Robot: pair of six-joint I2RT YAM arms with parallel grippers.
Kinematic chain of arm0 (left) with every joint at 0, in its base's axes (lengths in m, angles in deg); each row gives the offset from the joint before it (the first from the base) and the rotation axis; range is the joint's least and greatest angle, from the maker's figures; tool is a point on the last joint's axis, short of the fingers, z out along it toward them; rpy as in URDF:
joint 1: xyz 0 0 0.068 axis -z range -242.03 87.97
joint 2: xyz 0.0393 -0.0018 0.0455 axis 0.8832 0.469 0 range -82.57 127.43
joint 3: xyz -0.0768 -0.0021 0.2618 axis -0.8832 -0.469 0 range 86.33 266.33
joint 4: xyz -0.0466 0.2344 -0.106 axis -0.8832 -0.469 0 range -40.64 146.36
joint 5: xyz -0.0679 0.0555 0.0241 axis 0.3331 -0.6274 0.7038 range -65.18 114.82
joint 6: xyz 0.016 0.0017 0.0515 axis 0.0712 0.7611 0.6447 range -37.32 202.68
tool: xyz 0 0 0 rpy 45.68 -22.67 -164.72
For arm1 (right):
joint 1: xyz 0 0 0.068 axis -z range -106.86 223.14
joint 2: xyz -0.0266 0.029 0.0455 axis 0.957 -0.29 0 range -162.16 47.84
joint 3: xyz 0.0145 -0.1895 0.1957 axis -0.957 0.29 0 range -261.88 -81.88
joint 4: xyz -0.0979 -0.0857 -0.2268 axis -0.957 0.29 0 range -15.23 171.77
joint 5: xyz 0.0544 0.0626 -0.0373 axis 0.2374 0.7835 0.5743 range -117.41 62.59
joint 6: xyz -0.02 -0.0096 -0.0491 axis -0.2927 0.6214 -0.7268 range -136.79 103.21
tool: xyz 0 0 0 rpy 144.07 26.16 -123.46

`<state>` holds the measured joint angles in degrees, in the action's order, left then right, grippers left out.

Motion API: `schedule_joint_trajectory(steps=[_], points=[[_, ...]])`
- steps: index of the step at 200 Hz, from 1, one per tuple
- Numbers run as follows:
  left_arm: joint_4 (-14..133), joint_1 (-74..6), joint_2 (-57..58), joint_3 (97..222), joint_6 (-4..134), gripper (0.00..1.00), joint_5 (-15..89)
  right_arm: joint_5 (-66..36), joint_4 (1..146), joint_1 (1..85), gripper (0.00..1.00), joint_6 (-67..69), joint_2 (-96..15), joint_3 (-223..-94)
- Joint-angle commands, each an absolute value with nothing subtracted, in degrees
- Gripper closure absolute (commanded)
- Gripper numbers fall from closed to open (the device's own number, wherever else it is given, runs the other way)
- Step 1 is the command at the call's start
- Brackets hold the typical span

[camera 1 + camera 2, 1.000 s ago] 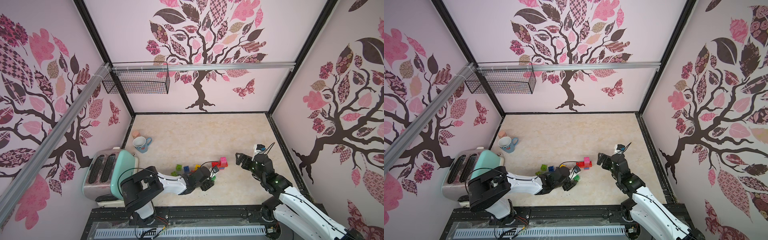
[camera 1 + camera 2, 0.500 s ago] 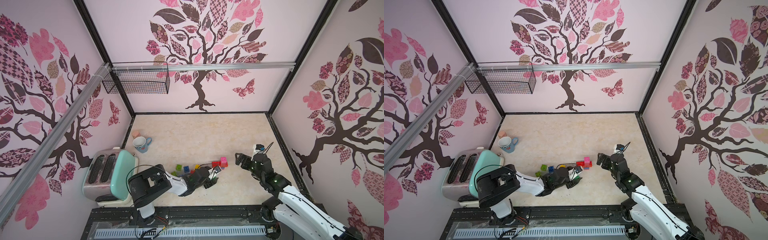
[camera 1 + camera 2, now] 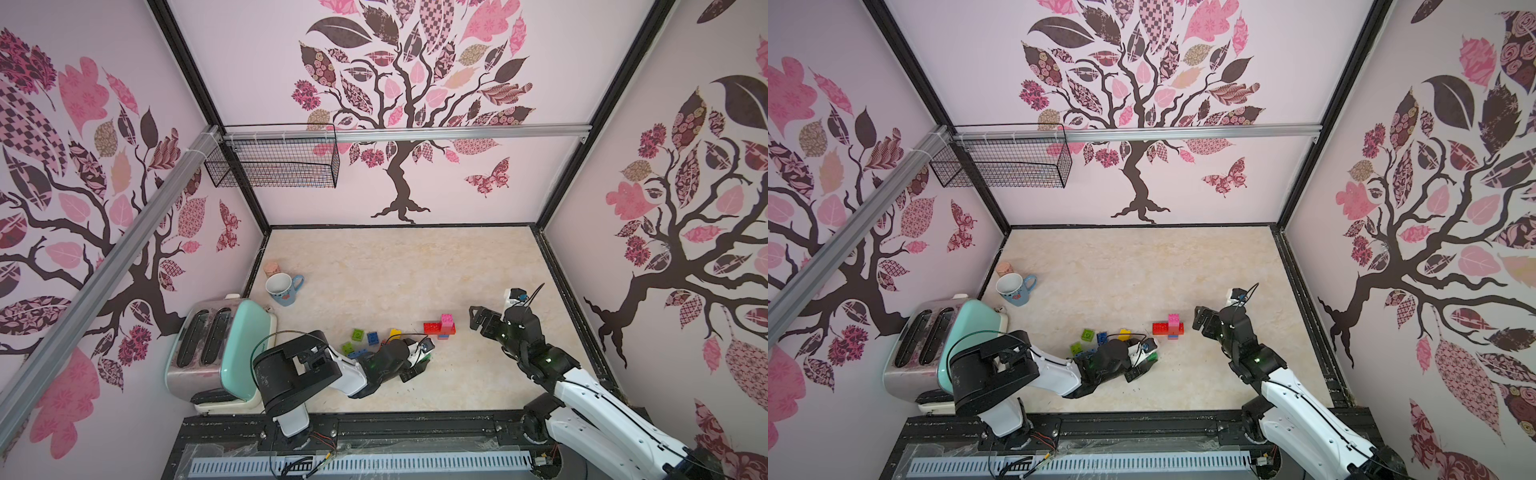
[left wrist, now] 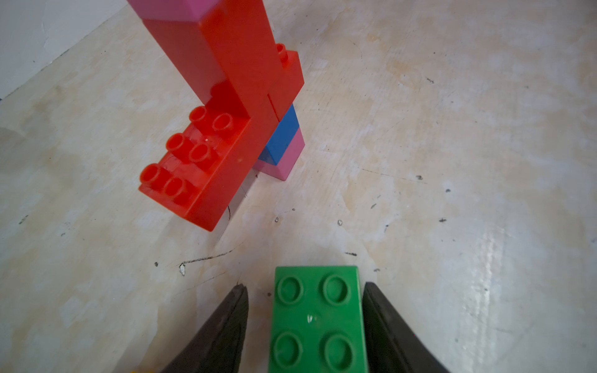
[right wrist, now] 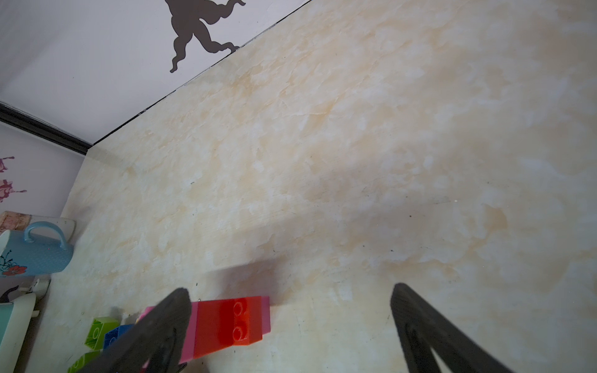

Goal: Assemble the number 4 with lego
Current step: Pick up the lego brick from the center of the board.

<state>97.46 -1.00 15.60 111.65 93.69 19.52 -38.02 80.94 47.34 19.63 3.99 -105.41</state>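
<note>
Bright, even light — soft shadows, warped edges

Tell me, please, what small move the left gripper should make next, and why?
Probably close the left gripper on the green square four-stud plastic brick. The brick sits between its black fingers, one nearly touching, a gap showing at the other, so it is not yet gripped. The red, pink and blue brick stack stands close beyond it.

Green brick (image 4: 318,319) lies studs-up near the upright red-pink-blue stack (image 4: 239,64).
</note>
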Motion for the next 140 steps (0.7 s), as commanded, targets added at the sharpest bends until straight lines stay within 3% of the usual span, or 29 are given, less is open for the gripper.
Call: schedule_joint_trajectory(steps=[1,64,140], points=[[97.3,-1.2,14.8,111.5,94.3,0.44,20.5,-37.8,80.4,47.5,0.00,19.9,3.9,-106.9],[97.7,-1.6,12.9,111.5,92.7,0.45,22.3,-37.3,79.9,47.5,0.01,20.4,3.7,-106.6],[98.0,-2.5,12.6,111.1,92.1,0.54,24.2,-37.1,79.9,47.5,0.01,20.5,3.7,-106.5]])
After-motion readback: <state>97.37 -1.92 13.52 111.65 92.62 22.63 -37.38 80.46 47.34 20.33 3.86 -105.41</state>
